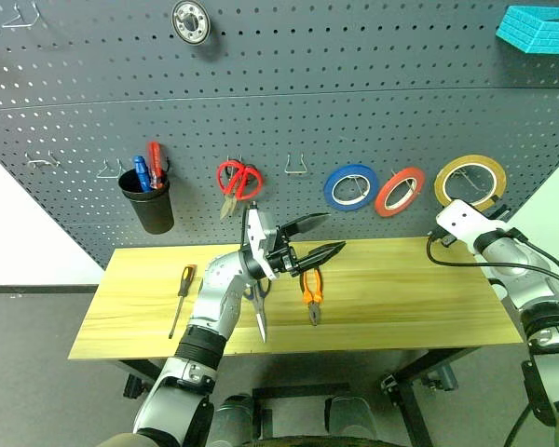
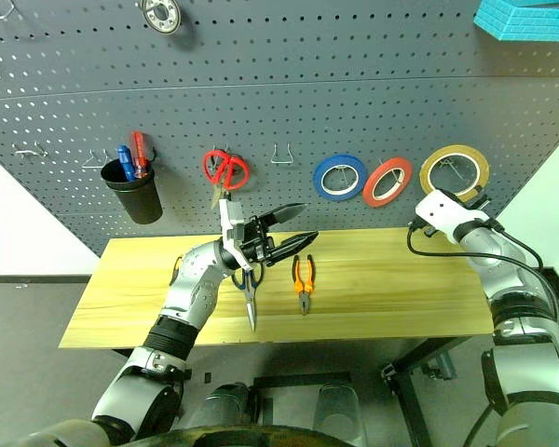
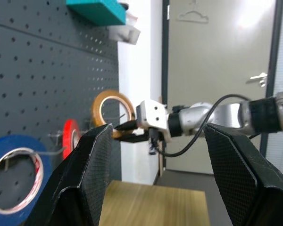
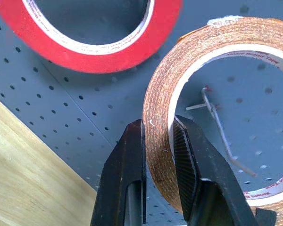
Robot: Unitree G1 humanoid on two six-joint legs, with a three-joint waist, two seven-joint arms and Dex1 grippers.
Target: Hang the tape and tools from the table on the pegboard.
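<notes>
**benchrat:** Pinching the yellow tape roll (image 4: 203, 84) right now: the right gripper (image 4: 158, 141) has its two black fingers squeezed on the roll's band, one finger on the outside, the other inside the core. Roll is up at a tilt in front of the pegboard (image 1: 261, 121), and a thin metal hook (image 4: 217, 127) shows through the roll's hole. Can't tell if the roll is actually bearing on the hook.

**pegfan:** What's crowding it?

**benchrat:** Red tape roll (image 1: 399, 191) hangs just beside it, then a blue tape roll (image 1: 351, 187) past that. Further along, an empty wire hook (image 1: 296, 168), red-handled scissors (image 1: 238, 182), and a black cup (image 1: 149, 200) with a red and a blue screwdriver in it.

**pegfan:** And the other claw?

**benchrat:** Left gripper (image 1: 319, 239) is up over the middle of the table (image 1: 401, 298), fingers spread fairly wide, pointed toward the tapes, nothing between them. Dark-handled scissors (image 1: 261, 307) lie on the wood right below that arm, partly hidden by it. Orange-and-black pliers (image 1: 311, 296) sit just beside them, and the slim screwdriver (image 1: 181, 296) lies well apart near the table's left end.
</notes>
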